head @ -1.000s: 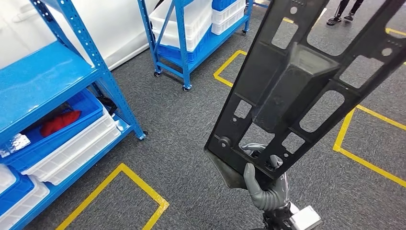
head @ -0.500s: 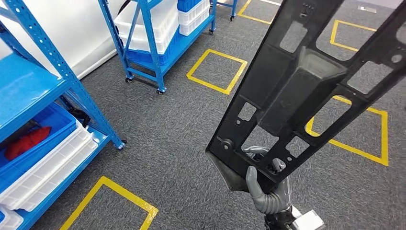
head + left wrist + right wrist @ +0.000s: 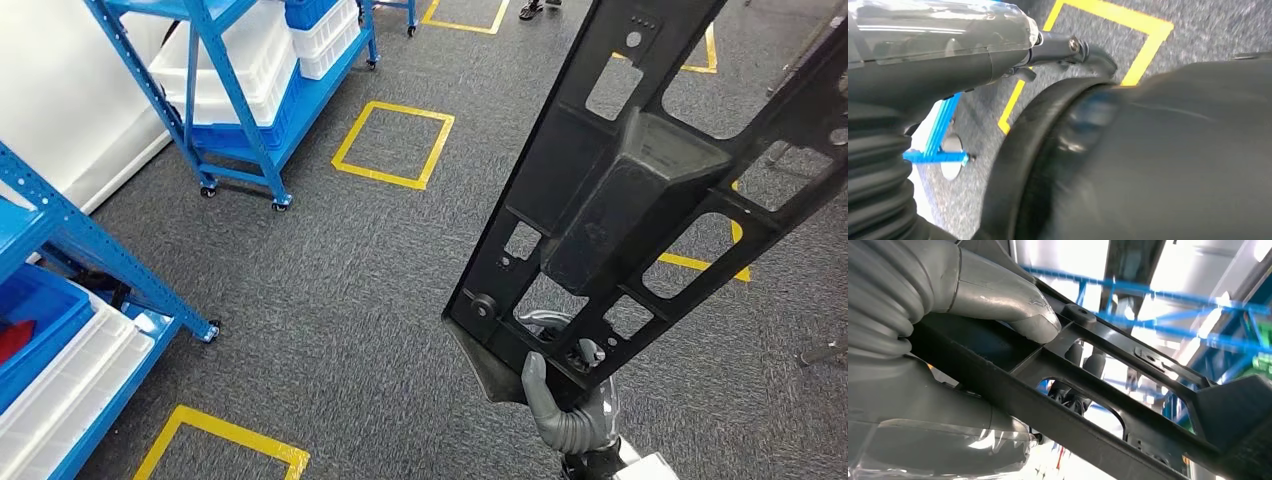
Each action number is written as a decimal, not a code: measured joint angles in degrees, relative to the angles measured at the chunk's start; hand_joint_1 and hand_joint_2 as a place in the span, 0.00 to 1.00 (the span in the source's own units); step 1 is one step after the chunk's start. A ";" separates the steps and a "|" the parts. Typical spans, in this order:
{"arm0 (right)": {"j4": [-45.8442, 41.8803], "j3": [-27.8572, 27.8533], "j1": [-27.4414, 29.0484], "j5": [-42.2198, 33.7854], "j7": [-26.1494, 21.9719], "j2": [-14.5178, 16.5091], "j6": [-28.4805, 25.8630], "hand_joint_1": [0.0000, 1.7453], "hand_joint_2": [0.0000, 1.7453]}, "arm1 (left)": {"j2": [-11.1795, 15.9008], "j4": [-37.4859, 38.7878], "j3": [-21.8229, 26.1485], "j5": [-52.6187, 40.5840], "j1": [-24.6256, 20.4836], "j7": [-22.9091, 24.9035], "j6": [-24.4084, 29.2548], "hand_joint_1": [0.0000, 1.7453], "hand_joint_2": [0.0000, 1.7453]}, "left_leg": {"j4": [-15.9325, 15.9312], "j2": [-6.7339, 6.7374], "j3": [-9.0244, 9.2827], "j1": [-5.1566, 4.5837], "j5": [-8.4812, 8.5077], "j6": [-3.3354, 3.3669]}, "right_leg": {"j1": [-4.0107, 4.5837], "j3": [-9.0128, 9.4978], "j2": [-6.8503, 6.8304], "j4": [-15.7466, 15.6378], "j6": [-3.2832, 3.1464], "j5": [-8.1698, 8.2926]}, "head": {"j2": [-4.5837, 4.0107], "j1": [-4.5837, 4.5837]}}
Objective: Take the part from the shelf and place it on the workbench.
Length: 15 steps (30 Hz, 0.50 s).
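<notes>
The right hand [image 3: 568, 405] is gripping the near end of the black part [image 3: 640, 180], fingers closed around its frame, holding it upright over the carpeted floor [image 3: 330, 300]. The left hand is open. The pickup looks done; placing on the surface remains.
</notes>
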 joint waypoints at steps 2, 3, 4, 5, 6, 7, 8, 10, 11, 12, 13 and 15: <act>-0.10 -0.03 0.11 0.04 -0.08 0.09 -0.28 1.00 1.00 | 0.11 0.00 0.02 0.04 -0.10 0.02 0.20 0.00 1.00 | 7.47 -2.34 -3.25 0.11 -3.83 -0.26 | 0.03 -0.09 1.17 -0.03 -0.40 0.13 | 0.00 0.00; -0.10 -0.03 0.16 0.00 -0.16 0.13 -0.42 1.00 1.00 | 0.17 0.00 0.03 0.04 -0.11 0.02 0.26 0.00 1.00 | 10.85 -2.67 -4.80 0.12 -5.00 -0.31 | 0.08 -0.12 1.89 -0.01 -0.46 0.16 | 0.00 0.00; -0.10 -0.04 0.21 -0.05 -0.26 0.15 -0.53 1.00 1.00 | 0.21 0.00 0.05 0.04 -0.11 0.03 0.30 0.00 1.00 | 12.57 -2.81 -5.61 0.12 -5.08 -0.31 | 0.12 -0.10 2.70 0.02 -0.48 0.18 | 0.00 0.00; -0.10 -0.06 0.25 -0.11 -0.36 0.16 -0.59 1.00 1.00 | 0.25 0.00 0.07 0.04 -0.12 0.04 0.32 0.00 1.00 | 12.12 -2.89 -5.44 0.14 -4.03 -0.25 | 0.13 -0.06 3.52 0.06 -0.48 0.20 | 0.00 0.00; -0.10 -0.08 0.27 -0.17 -0.43 0.16 -0.61 1.00 1.00 | 0.28 0.00 0.08 0.04 -0.14 0.07 0.32 0.00 1.00 | 9.50 -3.13 -4.28 0.19 -2.08 -0.13 | 0.12 0.01 4.34 0.11 -0.44 0.22 | 0.00 0.00; -0.10 -0.09 0.28 -0.21 -0.50 0.16 -0.61 1.00 1.00 | 0.33 0.00 0.08 0.03 -0.16 0.11 0.30 0.00 1.00 | 5.60 -3.94 -2.55 0.28 0.18 0.03 | 0.10 0.07 5.12 0.16 -0.36 0.24 | 0.00 0.00; -0.10 -0.10 0.26 -0.26 -0.57 0.17 -0.61 1.00 1.00 | 0.39 0.00 0.08 0.03 -0.15 0.26 0.23 0.00 1.00 | 1.83 -5.29 -0.95 0.38 1.83 0.25 | 0.17 0.04 5.86 0.29 -0.15 0.26 | 0.00 0.01; -0.11 -0.11 0.25 -0.40 -0.72 0.23 -0.64 1.00 1.00 | 0.51 0.00 0.08 0.03 -0.24 0.81 -0.11 0.00 1.00 | -2.64 -7.40 0.84 0.47 3.06 0.70 | 0.15 -0.37 7.14 0.47 0.52 0.48 | 0.00 0.01; -0.14 -0.13 0.32 -0.45 -0.78 0.27 -0.70 1.00 1.00 | 0.56 0.00 0.08 0.04 -0.31 1.11 -0.38 0.00 1.00 | -3.15 -7.61 0.98 0.39 2.92 0.95 | 0.10 -0.62 7.71 0.46 0.96 0.68 | 0.00 0.01; -0.23 -0.15 0.46 -0.48 -0.82 0.31 -0.79 1.00 1.00 | 0.60 0.00 0.06 0.06 -0.43 1.35 -0.61 0.00 1.00 | -3.40 -7.13 1.04 0.39 3.00 1.26 | 0.02 -0.83 8.25 0.34 1.39 0.92 | 0.00 0.01; -0.38 -0.21 0.70 -0.49 -0.82 0.35 -0.89 1.00 1.00 | 0.62 0.00 0.03 0.07 -0.53 1.52 -0.75 0.00 1.00 | -3.66 -6.52 1.12 0.42 3.25 1.65 | -0.01 -1.01 8.11 0.46 1.70 0.89 | 0.00 0.01; -0.85 -0.39 1.06 -0.51 -0.66 0.48 -1.04 1.00 1.00 | 0.69 -0.01 -0.02 0.10 -0.64 1.72 -0.51 0.00 1.00 | -4.24 -5.15 1.26 0.55 3.71 2.40 | 0.15 -2.34 5.76 3.18 2.10 -0.92 | 0.00 0.02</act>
